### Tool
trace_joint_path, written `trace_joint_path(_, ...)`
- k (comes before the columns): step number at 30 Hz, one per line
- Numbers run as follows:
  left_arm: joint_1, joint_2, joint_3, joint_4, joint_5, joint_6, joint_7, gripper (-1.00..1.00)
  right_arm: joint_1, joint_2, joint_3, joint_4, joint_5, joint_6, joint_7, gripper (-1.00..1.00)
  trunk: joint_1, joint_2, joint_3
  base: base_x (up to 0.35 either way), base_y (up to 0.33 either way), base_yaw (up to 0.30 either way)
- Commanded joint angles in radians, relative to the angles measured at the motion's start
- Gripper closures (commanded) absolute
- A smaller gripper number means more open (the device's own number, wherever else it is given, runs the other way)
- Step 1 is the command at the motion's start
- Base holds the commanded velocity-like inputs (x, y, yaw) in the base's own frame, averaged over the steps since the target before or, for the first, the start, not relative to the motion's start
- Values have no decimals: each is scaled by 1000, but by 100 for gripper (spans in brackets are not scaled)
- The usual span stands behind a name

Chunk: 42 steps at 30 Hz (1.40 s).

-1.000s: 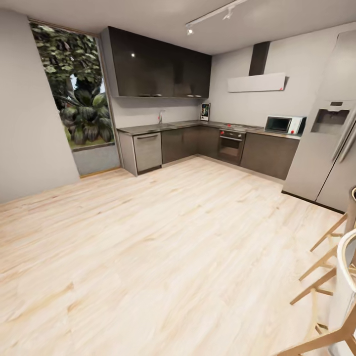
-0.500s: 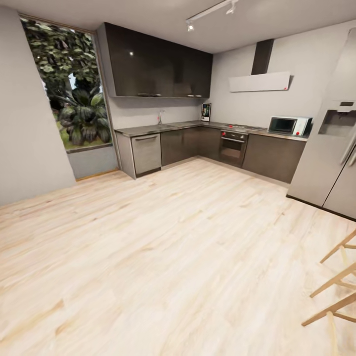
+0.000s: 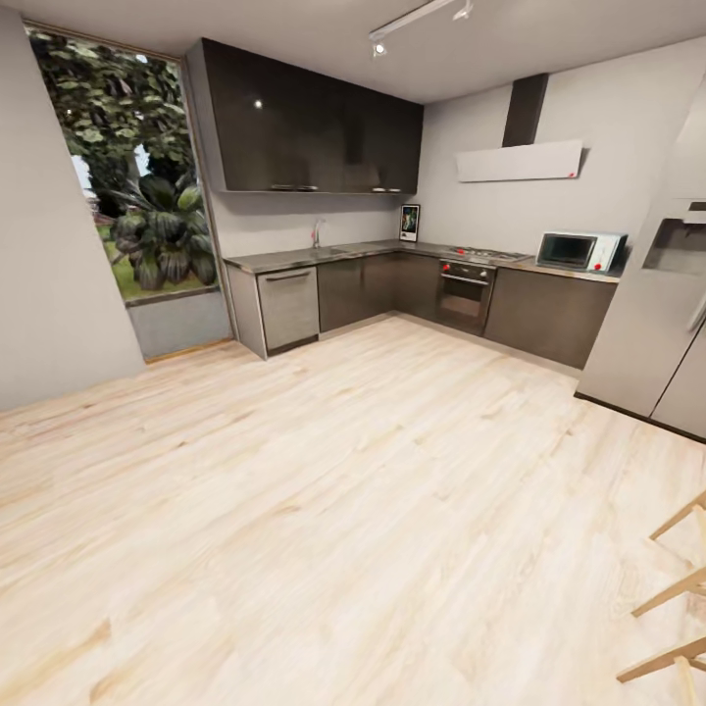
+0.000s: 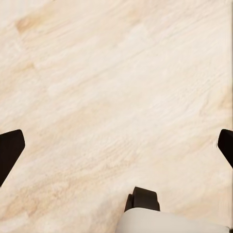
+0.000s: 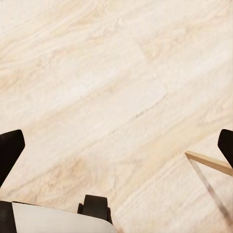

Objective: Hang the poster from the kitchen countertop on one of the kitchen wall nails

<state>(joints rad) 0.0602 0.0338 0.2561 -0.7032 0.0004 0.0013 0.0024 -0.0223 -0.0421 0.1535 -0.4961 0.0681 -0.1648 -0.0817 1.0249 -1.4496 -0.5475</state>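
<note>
Across the pale wood floor [image 3: 324,510], the poster [image 3: 409,223] leans upright at the corner of the kitchen countertop [image 3: 294,257], so drive straight there, stopping short of the cabinets, with the left gripper [image 4: 116,145] and right gripper [image 5: 116,145] spread wide, empty.
</note>
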Motion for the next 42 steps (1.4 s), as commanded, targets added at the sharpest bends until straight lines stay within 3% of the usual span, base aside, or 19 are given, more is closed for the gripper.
trace_joint_path(1, 0, -1, 0, -3, 0, 0, 1, -100, -1, -1, 6, 1, 7, -1, -8, -100, 0, 0, -1, 20, 0, 0)
trace_joint_path(3, 1, -3, 0, -3, 1, 1, 1, -100, -1, -1, 6, 1, 7, -1, -8, -100, 0, 0, -1, 14, 0, 0)
trace_joint_path(42, 0, -8, -1, -4, 0, 0, 4, -100, -1, -1, 6, 1, 8, -1, -9, -100, -149, 273, 121, 1, 0, 0)
